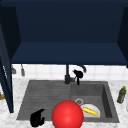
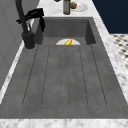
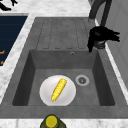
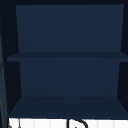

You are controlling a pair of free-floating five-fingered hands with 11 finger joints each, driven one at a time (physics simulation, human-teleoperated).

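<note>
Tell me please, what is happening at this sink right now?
The right hand is at the black faucet, fingers drooping beside its handle. The left hand hovers with curled fingers near the front edge of the grey sink. A yellow corn cob lies on a white plate in the basin.

An open dark navy wall cabinet (image 4: pixel 67 75) with 2 shelves hangs above a dark grey sink (image 1: pixel 45 92). White tiled wall (image 1: pixel 100 72) runs beneath the cabinet. A ribbed draining board (image 2: pixel 65 75) lies at 9 o'clock of the basin. White-and-grey marble countertop (image 1: pixel 120 85) surrounds the sink. Checkered floor (image 2: pixel 121 45) shows at 3 o'clock in the left side view.
</note>
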